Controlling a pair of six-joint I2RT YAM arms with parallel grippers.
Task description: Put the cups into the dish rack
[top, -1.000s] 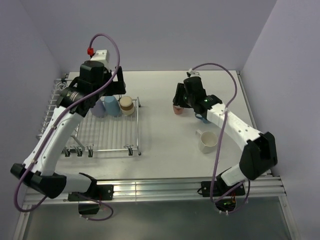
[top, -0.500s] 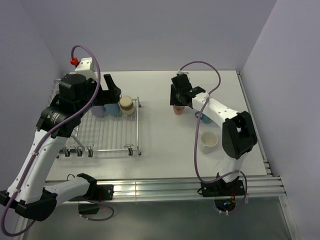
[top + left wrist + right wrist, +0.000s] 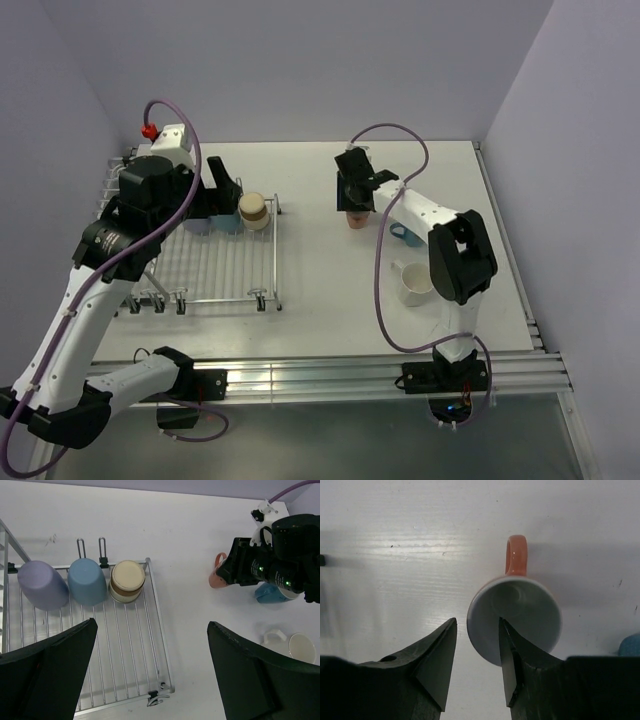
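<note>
A salmon-pink mug (image 3: pixel 520 610) stands upright on the table, white inside, handle pointing away. My right gripper (image 3: pixel 477 652) is open just above it. Its right finger (image 3: pixel 512 665) is over the mug's mouth, its left finger (image 3: pixel 437 655) is outside, and the mug's left rim lies between them. In the top view the right gripper (image 3: pixel 352 197) hovers over that mug (image 3: pixel 356 220). My left gripper (image 3: pixel 152 675) is open and empty, high above the dish rack (image 3: pixel 125 645). In the rack, a lavender cup (image 3: pixel 42 585), a mid-blue cup (image 3: pixel 87 580) and a pale-based shiny cup (image 3: pixel 127 581) lie upside down.
A light blue mug (image 3: pixel 404 234) sits right of the salmon mug, partly under the right arm. A cream-white mug (image 3: pixel 415 283) stands nearer the front. The rack (image 3: pixel 220 270) fills the left side. Walls close in at left, back and right.
My left gripper has shifted a little, still high above the cups in the rack. My right gripper has come down over the salmon mug.
</note>
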